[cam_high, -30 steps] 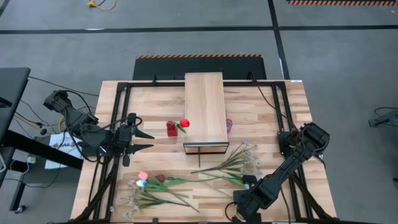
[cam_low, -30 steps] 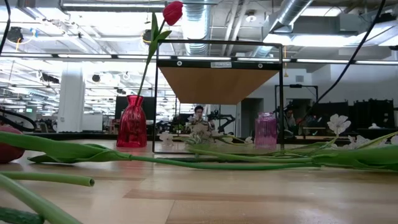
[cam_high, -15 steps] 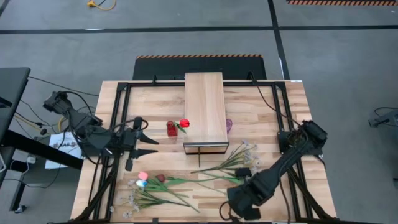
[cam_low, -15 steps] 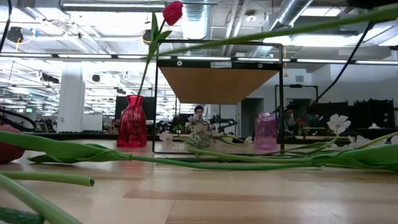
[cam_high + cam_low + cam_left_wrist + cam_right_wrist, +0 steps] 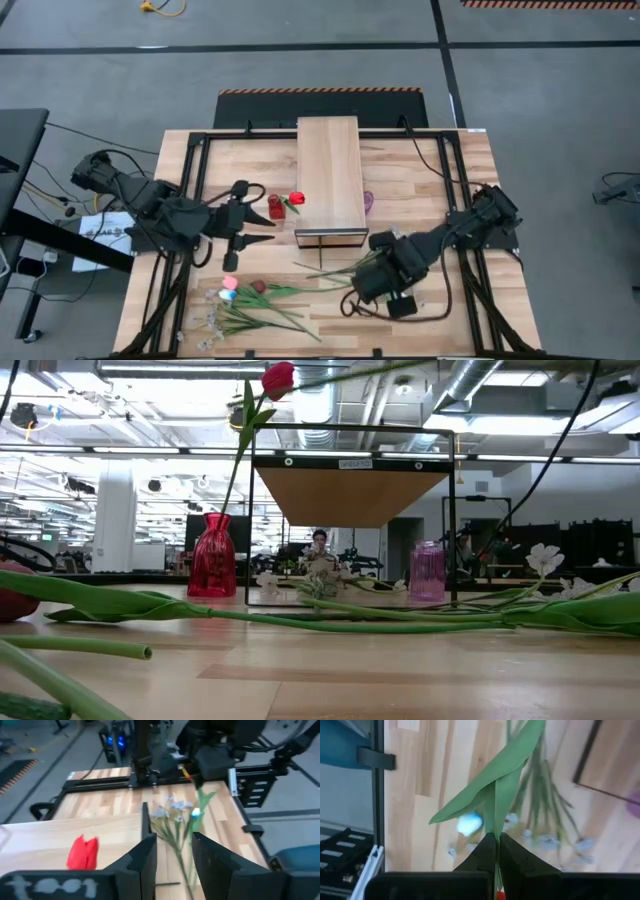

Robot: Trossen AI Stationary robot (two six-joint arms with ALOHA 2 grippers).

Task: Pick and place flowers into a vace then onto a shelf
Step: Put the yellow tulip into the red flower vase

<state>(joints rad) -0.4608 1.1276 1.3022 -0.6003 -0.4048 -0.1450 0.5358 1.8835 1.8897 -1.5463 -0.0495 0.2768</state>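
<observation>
My right gripper [image 5: 372, 282] points down, shut on a flower [image 5: 335, 272] with a green stem and a broad leaf [image 5: 492, 780], above the table's near right part. A pale bud [image 5: 469, 823] shows beside the leaf. The red vase [image 5: 275, 208] stands on its base left of the shelf [image 5: 330, 180], with a red tulip [image 5: 296, 199] in it. My left gripper [image 5: 258, 222] is open just left of that vase, its fingers level, pointing toward the table's right. Nothing is between its fingers [image 5: 172, 862]. My right gripper pinches the flower's green stem [image 5: 495, 826] between its two fingers, coming from above and pointing down. The flower is lifted clear of the table. Its stem [image 5: 370, 370] runs slanting across, high above the tabletop, and the leaf sticks out beyond the fingers.
Several loose tulips [image 5: 245, 300] lie at the near left. Pale blossom sprays [image 5: 395, 245] lie in front of the shelf's right side. A purple vase [image 5: 368, 202] stands against the shelf's right edge. Black frame rails [image 5: 190, 180] run along the table's sides.
My right gripper has risen from the near right part of the table and moved toward the shelf, lifting the flower clear of the tabletop. My left gripper has moved toward the table's right, closer to the red vase.
</observation>
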